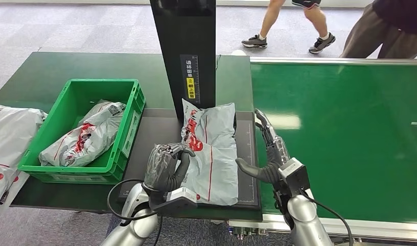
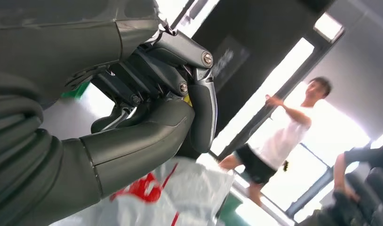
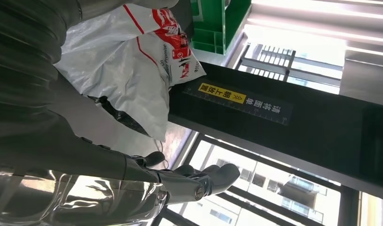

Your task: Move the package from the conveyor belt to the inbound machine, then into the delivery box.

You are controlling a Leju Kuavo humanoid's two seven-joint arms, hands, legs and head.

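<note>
Grey carpet runs behind the workstation, and I count two people (image 1: 298, 23) walking past at the far side. One green conveyor belt (image 1: 350, 133) takes up the right half of my head view. Next to it sits one dark scanning platform (image 1: 155, 138) with one black upright column (image 1: 188, 51) bearing a yellow label. One package (image 1: 214, 154), white-grey with red print, lies flat on that platform, its far end touching the column's base.

I see my left hand (image 1: 168, 166) at the package's near left edge, fingers curled in above the bag; they do not pinch it. My right hand (image 1: 268, 154) stands just beside the package's right edge, over the platform's border with the belt, fingers spread and holding nothing.

One green crate (image 1: 127, 128) sits left of the platform with one package (image 1: 86, 136) inside. Another bag (image 1: 12, 133) lies outside it at far left.
</note>
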